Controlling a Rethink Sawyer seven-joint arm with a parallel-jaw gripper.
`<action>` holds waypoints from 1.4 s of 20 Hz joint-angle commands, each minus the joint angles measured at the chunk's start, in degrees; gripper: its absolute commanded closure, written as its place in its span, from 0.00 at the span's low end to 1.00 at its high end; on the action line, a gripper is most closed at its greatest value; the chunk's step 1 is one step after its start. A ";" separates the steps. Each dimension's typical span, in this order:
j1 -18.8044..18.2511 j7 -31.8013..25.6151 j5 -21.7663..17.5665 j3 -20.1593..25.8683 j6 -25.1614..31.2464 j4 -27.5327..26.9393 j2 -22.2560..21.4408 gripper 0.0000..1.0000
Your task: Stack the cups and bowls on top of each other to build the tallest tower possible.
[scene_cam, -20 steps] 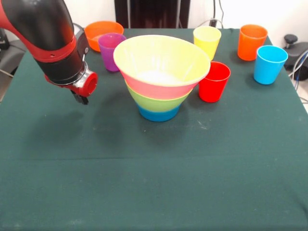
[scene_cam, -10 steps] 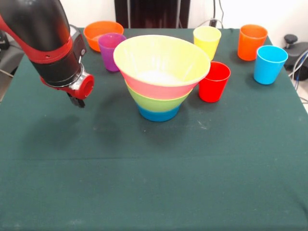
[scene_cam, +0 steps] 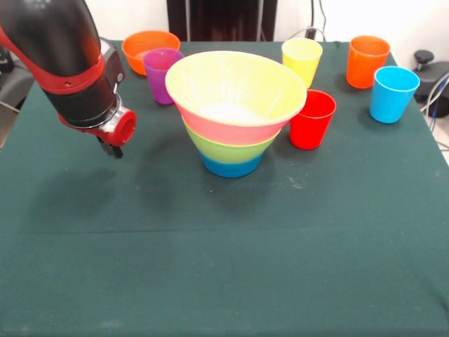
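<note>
Having been drawn back from the tower [scene_cam: 235, 116], the hand [scene_cam: 112, 148] is now almost halted beside it, holding nothing; its fingers cannot be told. Five cups remain unstacked.

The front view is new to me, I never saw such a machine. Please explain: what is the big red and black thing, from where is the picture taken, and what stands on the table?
The red and black thing is a robot arm. Its tool hangs low over the green table, at the picture's left side. It holds nothing that I can see; whether it is open or shut is not clear.

The camera stands across the table and faces the robot.

In the middle stands a tower of nested bowls: blue at the bottom, then green, pink, and the widest on top. Around it stand five cups: purple, yellow, red, orange and light blue. One small orange bowl sits behind the purple cup.
</note>
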 commanded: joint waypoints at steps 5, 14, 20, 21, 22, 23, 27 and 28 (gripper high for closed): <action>-0.19 -9.28 -4.96 4.67 -1.07 -2.71 1.14 1.00; 0.07 -10.55 -4.93 5.20 1.38 -6.23 2.60 1.00; 0.49 -9.88 -4.50 4.65 2.99 -7.04 2.55 1.00; 0.39 -9.99 -4.44 4.68 2.96 -6.91 2.54 1.00; 0.34 -10.28 -4.47 4.68 3.33 -7.10 2.59 1.00; 0.30 -10.56 -4.51 4.68 3.70 -7.29 2.63 1.00; 0.21 -10.97 -4.51 4.70 4.13 -7.53 2.69 1.00; 0.21 -10.95 -4.53 4.69 3.97 -7.51 2.76 1.00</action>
